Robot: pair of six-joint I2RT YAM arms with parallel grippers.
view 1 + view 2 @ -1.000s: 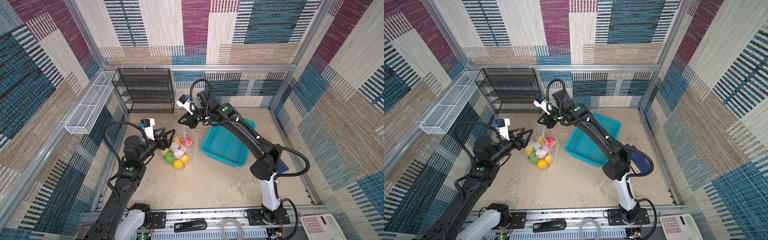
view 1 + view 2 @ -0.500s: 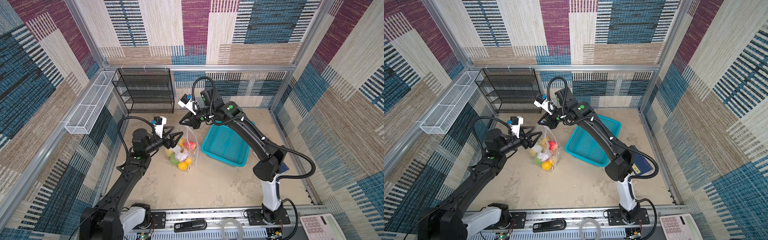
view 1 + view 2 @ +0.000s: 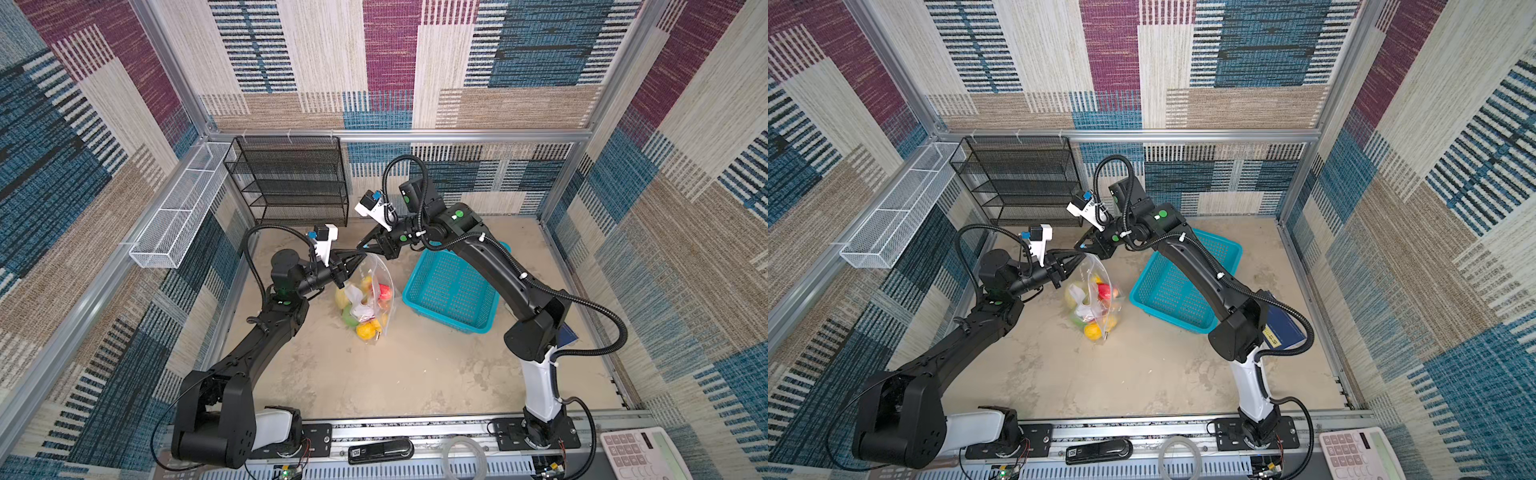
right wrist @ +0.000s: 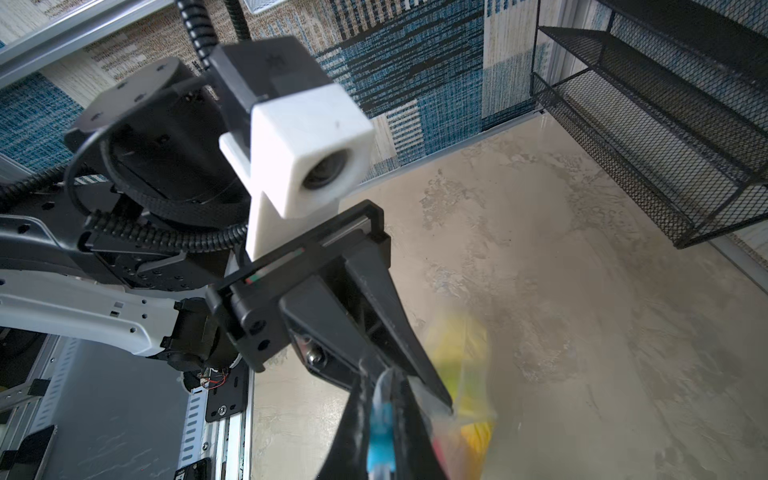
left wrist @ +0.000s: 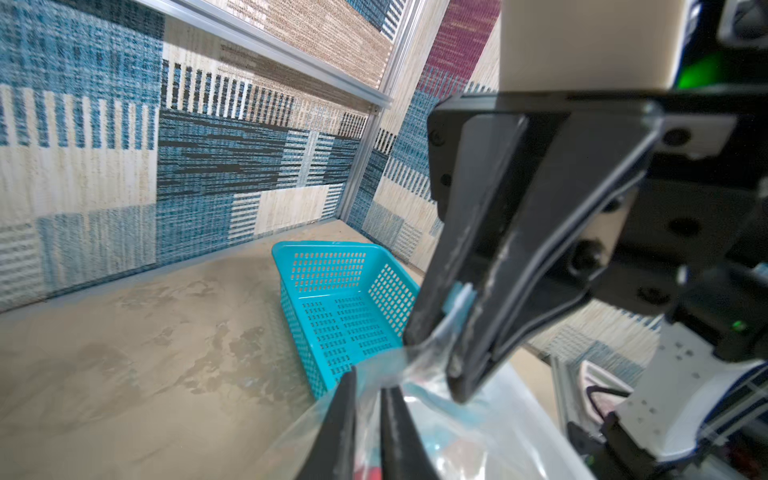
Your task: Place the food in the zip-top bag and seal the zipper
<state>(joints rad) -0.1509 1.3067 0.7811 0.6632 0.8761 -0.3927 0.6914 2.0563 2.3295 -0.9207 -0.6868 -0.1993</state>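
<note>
The clear zip-top bag [image 3: 376,291] [image 3: 1100,297] hangs upright over the sandy floor, and its bottom holds the food [image 3: 365,330] [image 3: 1092,330]: yellow, red, green and orange toy pieces. Both grippers meet at its top rim. My left gripper [image 3: 360,253] [image 5: 368,399] is shut on the clear zipper strip [image 5: 411,370]. My right gripper [image 3: 366,246] [image 4: 380,399] is shut on the light-blue slider [image 4: 380,436] [image 5: 459,297], right beside the left fingers. In the right wrist view the food [image 4: 457,345] shows as a yellow blur through the plastic.
A turquoise perforated basket [image 3: 453,286] [image 5: 345,299] sits just right of the bag, under my right arm. A black wire shelf [image 3: 291,183] stands at the back and a white wire tray [image 3: 183,208] hangs on the left wall. A calculator [image 3: 640,453] lies at the front right.
My left gripper has reached in to the bag's top rim and gone from open to shut on it. The bag now hangs upright and narrower between both grippers. The right gripper stayed shut.
</note>
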